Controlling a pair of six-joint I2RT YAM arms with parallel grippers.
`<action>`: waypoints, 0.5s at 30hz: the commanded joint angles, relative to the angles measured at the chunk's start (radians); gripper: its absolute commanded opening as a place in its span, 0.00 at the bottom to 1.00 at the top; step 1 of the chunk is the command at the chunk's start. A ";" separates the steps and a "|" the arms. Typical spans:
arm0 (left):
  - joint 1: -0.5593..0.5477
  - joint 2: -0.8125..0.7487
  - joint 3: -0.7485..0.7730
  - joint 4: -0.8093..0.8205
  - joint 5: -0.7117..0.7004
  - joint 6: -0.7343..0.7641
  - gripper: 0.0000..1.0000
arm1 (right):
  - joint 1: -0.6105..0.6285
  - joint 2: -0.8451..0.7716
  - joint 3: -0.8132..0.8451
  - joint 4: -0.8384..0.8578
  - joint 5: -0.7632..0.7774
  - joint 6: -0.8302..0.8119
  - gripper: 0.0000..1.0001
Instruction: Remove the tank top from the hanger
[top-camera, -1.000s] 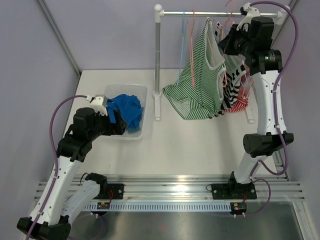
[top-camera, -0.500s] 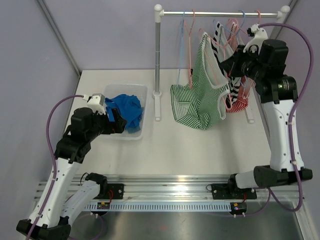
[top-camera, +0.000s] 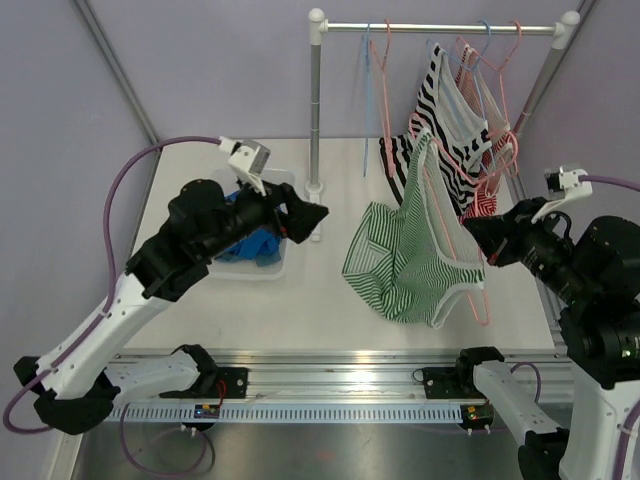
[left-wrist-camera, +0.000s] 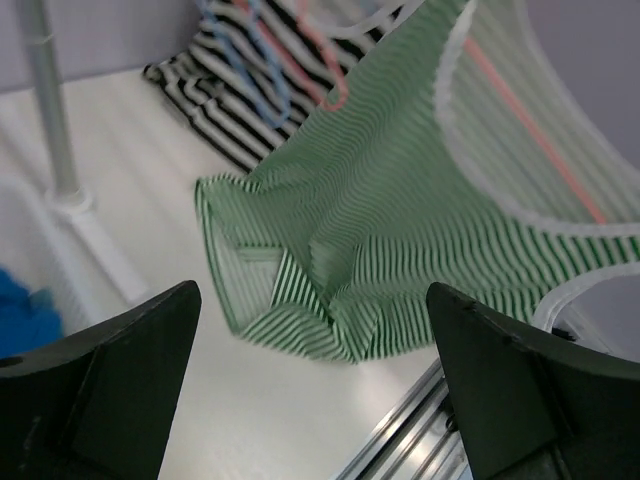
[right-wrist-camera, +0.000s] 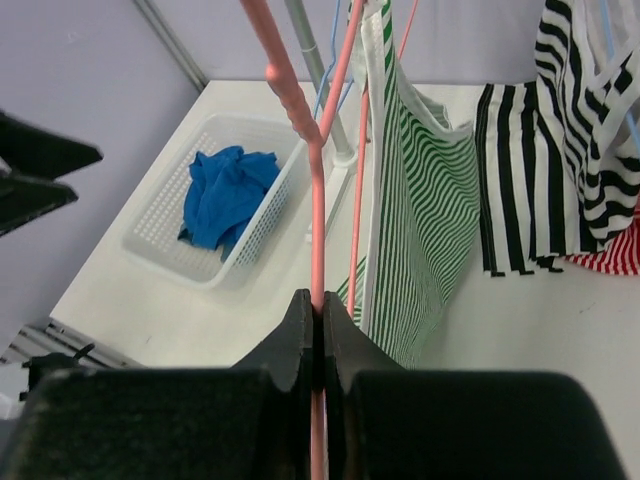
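1. Seeing R tool (right-wrist-camera: 316, 300) pressed together on the wire of the pink hanger (right-wrist-camera: 300, 110). It's held well below the rail (top-camera: 440, 28), out over the desk (top-camera: 300, 310).
2. Green-striped tank top (top-camera: 410, 265) is on that hanger, draped to the left of R tool, right of the rack post (top-camera: 316, 120).
3. L tool (left-wrist-camera: 311, 290) is spread w/ nothing between its fingers, aimed at the tank top's hem but apart from it.
4. Basket (top-camera: 283, 262) sits under the L arm, blue cloth (top-camera: 250, 242) inside.
5. B&W striped top (top-camera: 445, 130) and red-striped one (top-camera: 480, 205) hang on the rail.
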 joint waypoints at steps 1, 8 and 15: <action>-0.154 0.110 0.113 0.212 -0.061 0.096 0.99 | 0.001 -0.041 -0.006 -0.086 -0.059 -0.002 0.00; -0.311 0.331 0.254 0.353 -0.019 0.265 0.99 | 0.058 -0.145 -0.060 -0.093 -0.143 0.033 0.00; -0.317 0.451 0.276 0.404 -0.149 0.346 0.83 | 0.103 -0.154 -0.052 -0.107 -0.126 0.038 0.00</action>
